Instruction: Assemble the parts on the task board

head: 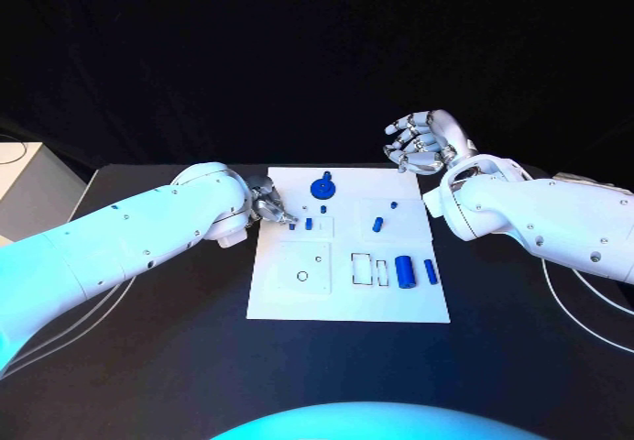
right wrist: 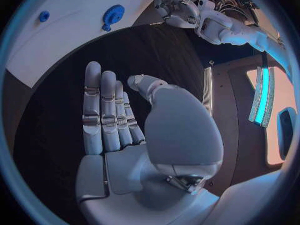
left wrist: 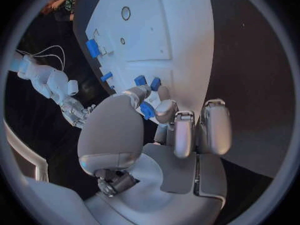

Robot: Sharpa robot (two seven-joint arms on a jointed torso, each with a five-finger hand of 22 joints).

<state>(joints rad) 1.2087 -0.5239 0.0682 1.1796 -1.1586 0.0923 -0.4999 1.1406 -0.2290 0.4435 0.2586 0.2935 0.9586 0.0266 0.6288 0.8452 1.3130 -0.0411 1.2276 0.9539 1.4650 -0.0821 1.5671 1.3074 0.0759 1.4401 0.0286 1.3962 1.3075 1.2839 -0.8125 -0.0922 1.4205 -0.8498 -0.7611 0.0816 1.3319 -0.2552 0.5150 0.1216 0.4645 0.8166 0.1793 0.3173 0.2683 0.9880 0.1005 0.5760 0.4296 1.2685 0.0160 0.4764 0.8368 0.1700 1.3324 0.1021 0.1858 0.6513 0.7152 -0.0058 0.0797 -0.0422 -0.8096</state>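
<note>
Head camera looks down; wrist cameras sit close behind hands, sharing the task board (head: 350, 302).

The task board (head: 350, 302) is a flat white plate with a smooth, matt face, looking like plastic or stiff card. On it, the blue parts look like smooth plastic: the round gear-like piece (head: 323, 189) near the board's far edge has a faint sheen, and so do the cylinders (head: 406, 272) by its right edge. The bench (head: 158, 367) around the board is black and matt, with a cloth-like, light-swallowing surface. Left of the board, the left hand (head: 271, 205) is silvery metal with a satin finish; the right hand (head: 420, 139), beyond the board's far right corner, is the same. The arm shells (head: 132, 243) are glossy white plastic.
</note>
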